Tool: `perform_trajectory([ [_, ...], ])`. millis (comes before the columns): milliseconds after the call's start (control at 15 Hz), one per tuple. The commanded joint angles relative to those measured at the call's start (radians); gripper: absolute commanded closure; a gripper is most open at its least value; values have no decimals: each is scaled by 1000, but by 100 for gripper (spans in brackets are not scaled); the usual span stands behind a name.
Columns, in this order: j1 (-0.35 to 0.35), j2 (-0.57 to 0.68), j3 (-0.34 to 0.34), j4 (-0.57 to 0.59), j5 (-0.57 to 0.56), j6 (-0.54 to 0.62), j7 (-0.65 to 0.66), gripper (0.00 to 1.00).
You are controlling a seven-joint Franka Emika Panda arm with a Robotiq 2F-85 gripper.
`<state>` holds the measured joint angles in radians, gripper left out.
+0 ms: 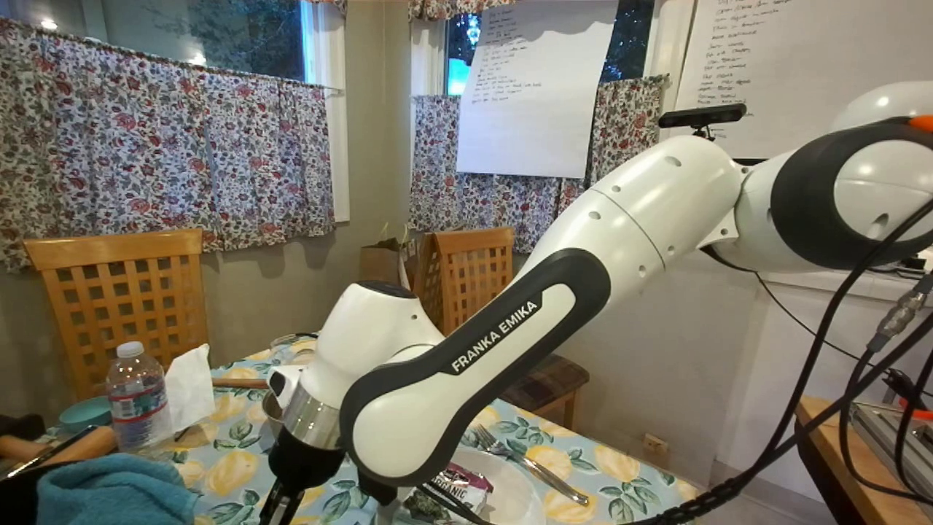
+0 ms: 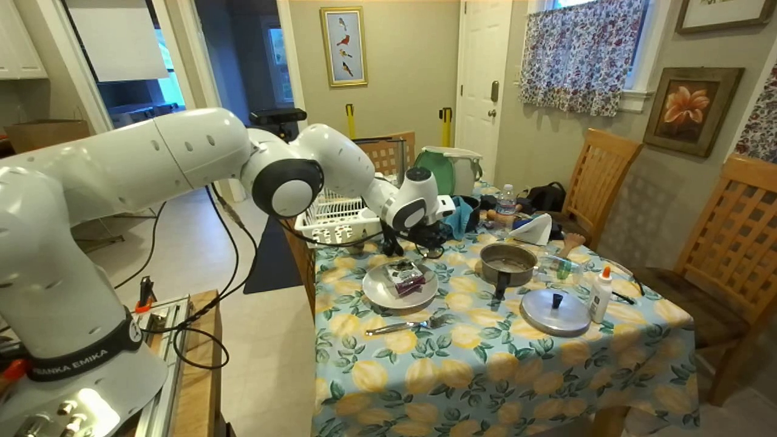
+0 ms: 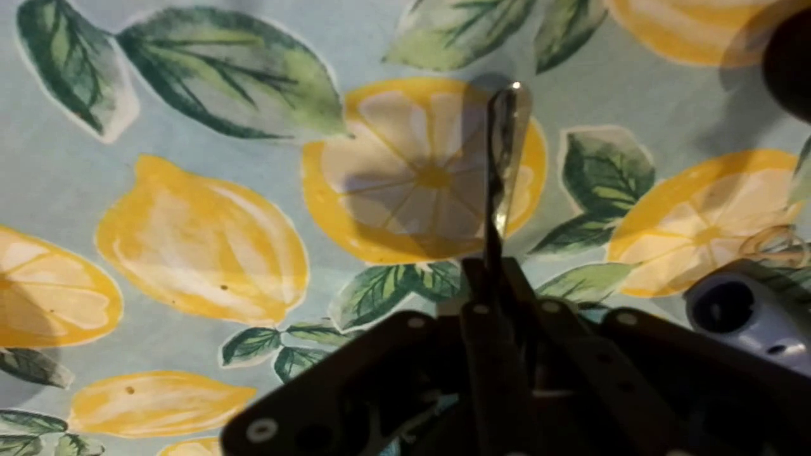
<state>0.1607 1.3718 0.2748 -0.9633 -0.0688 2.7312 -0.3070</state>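
Note:
In the wrist view my gripper [image 3: 497, 269] is closed, with the root of a slim, shiny metal utensil [image 3: 509, 139] between its fingertips. The utensil juts out beyond the fingers over the lemon-print tablecloth [image 3: 203, 240], seen nearly edge-on, so its kind is hard to tell. Its part between and behind the fingers is lost in shadow. In an exterior view the gripper [image 1: 280, 508] points down over the table, its tips cut off by the lower edge. A white plate [image 2: 373, 292] with a foil packet [image 2: 405, 276] lies on the robot's side of the gripper.
A fork [image 2: 407, 326] lies beside the plate. Further along are a metal pot [image 2: 516, 277], a lid [image 2: 540, 318] and a glue bottle [image 2: 600, 297]. A white rack [image 2: 334, 233] stands behind the plate. A water bottle [image 1: 137, 397] and teal towel [image 1: 113, 492] occupy the far end.

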Motion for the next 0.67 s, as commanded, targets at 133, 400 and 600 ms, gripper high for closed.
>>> perform_trajectory([
  [133,-23,-68,21,-64,13,-4,11,98],
  [400,-37,-116,33,-118,27,-16,44,98],
  [600,-66,-159,75,-191,37,-18,38,98],
])
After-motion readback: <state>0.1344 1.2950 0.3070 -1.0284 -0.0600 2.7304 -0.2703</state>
